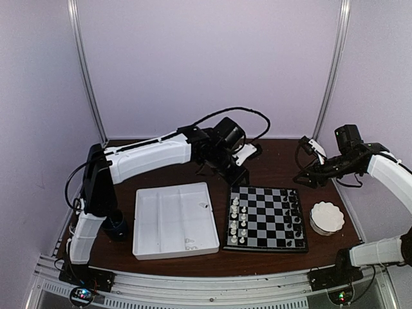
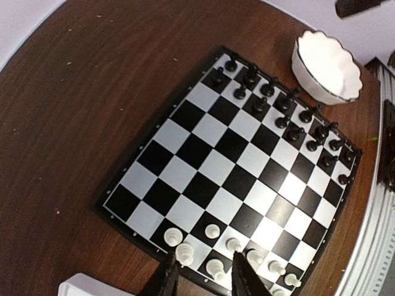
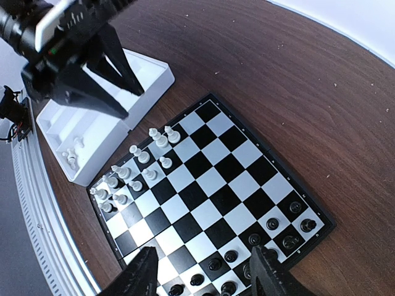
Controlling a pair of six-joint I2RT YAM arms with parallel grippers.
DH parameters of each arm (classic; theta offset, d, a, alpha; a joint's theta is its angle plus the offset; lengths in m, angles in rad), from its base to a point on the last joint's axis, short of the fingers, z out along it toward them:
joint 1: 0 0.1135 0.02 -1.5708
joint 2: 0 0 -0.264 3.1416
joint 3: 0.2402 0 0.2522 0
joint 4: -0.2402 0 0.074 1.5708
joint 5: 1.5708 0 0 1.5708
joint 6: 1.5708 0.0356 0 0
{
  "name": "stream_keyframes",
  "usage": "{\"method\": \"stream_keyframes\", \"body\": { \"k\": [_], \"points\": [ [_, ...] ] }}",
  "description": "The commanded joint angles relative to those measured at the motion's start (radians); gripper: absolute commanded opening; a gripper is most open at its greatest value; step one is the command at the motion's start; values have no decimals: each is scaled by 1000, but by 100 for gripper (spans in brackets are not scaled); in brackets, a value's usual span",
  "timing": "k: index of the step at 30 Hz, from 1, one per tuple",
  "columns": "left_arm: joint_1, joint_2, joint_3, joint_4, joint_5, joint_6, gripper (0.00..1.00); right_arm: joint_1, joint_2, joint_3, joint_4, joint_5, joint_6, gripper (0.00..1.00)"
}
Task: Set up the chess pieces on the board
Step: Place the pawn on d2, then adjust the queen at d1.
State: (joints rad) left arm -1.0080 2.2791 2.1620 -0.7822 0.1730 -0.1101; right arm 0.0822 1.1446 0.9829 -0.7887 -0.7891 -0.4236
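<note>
The board [image 1: 265, 222] lies right of centre on the brown table. White chess pieces [image 1: 237, 219] stand in its two left columns and black chess pieces [image 1: 295, 212] in its two right columns. My left gripper [image 1: 234, 175] hovers over the board's far left corner. In the left wrist view it [image 2: 205, 279] is open and empty above white pieces [image 2: 213, 231], with one white piece [image 2: 184, 253] beside its left finger. My right gripper [image 1: 308, 178] hovers at the far right corner. In its wrist view it [image 3: 203, 280] is open and empty above black pieces [image 3: 271, 224].
A white compartmented tray [image 1: 174, 219] lies left of the board with a few white pieces [image 1: 190, 243] at its near edge. A white scalloped bowl [image 1: 327, 217] stands right of the board. The left arm's gripper [image 3: 92, 68] also shows in the right wrist view.
</note>
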Motion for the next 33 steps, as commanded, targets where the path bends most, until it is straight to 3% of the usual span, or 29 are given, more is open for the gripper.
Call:
{"method": "stream_keyframes", "body": {
  "k": [1,15,33],
  "points": [
    [63,-38,-65,18,0,-177,32,-6,-11,16,-4,-22,-17,53],
    [68,23,-98,19,197,-200,36,-6,-6,14,-4,-24,-19,54],
    [68,88,-87,20,228,-169,32,-5,-6,11,-6,-23,-19,54]
  ]
}}
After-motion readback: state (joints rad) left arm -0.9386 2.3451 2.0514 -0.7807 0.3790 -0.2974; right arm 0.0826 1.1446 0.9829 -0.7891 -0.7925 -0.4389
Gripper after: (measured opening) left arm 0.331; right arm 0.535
